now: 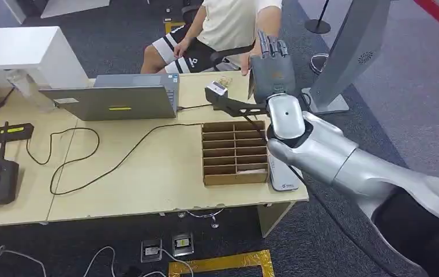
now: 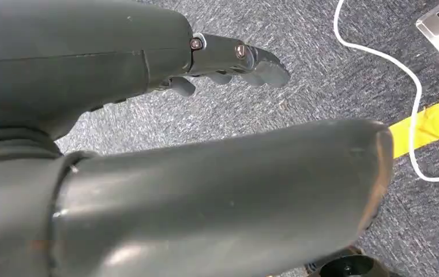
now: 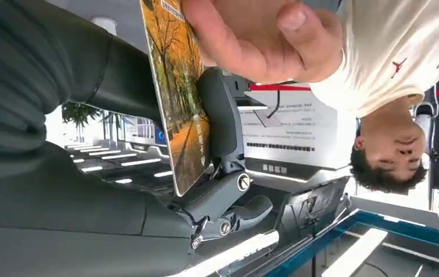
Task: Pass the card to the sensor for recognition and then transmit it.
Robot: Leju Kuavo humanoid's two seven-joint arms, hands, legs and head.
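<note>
Card [image 3: 179, 109] pinched by right hand [image 1: 271, 69] fingers [image 3: 220, 115], grasped by person's hand [image 3: 251, 34]; release is best delayed until taken

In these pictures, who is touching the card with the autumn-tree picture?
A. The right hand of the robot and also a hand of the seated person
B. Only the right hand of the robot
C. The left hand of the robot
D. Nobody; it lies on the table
A: in the right wrist view the card sits between the right hand's fingers while the person's hand grips its far end.
</note>
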